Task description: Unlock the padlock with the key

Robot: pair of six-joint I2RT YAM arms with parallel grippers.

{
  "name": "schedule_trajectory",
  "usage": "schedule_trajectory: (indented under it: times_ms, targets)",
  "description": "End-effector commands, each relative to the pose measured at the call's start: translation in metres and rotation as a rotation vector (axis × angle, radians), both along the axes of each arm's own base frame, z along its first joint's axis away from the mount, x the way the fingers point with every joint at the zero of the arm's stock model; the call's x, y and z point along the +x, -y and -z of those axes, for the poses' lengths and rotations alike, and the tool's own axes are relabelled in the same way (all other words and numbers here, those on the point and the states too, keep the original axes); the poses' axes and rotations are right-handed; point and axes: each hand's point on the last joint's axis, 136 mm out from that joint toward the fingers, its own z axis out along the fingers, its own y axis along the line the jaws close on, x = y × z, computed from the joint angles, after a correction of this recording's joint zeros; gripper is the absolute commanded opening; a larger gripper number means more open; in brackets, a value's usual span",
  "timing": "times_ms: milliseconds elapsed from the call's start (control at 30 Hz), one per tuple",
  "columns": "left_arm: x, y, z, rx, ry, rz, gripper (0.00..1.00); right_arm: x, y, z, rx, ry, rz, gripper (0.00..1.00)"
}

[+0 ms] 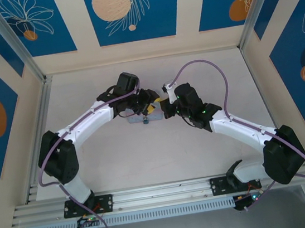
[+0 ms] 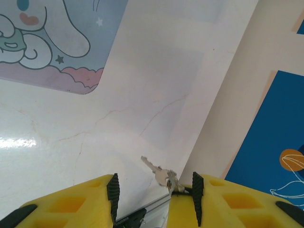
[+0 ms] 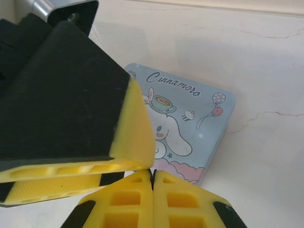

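**Two robot arms meeting over a cartoon tin, a key beside the left jaws**

A pale table [image 1: 148, 165] is carrying the scene. The left arm [image 1: 86, 122] and right arm [image 1: 239, 128] are reaching inward, meeting at its middle above a pale blue tin [image 3: 190, 114] with a cartoon rabbit picture. The left gripper [image 2: 155, 190] is holding its yellow jaws partly open. The right gripper [image 3: 152, 178] is pressing its jaws together, the key held between them. The tiny key [image 2: 158, 172] is close to the left jaws.
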Motion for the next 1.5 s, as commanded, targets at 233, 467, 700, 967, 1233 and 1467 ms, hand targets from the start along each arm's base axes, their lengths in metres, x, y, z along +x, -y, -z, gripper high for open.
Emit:
schedule_trajectory:
  times_ms: [233,467,700,967,1233,1467]
  targets:
    - [0.004,0.003,0.01,-0.01,-0.045,-0.019,0.33,-0.003,-0.007,-0.01,0.011,0.055,-0.029,0.0]
    - [0.004,0.004,0.012,-0.012,-0.049,-0.016,0.18,-0.003,-0.01,-0.009,0.01,0.054,-0.031,0.0]
    - [0.003,0.004,0.017,0.0,-0.055,0.001,0.0,-0.002,-0.009,-0.011,0.013,0.054,-0.022,0.0]
    - [0.018,-0.001,0.012,0.011,0.138,0.037,0.0,-0.003,0.033,-0.028,0.222,-0.099,0.101,0.5]
    - [0.042,-0.008,-0.041,0.034,0.645,0.12,0.0,0.001,0.047,-0.043,0.673,-0.454,0.065,0.58]
    - [0.046,-0.014,-0.085,-0.011,0.921,0.087,0.0,0.018,0.027,-0.056,0.895,-0.565,-0.005,0.57]
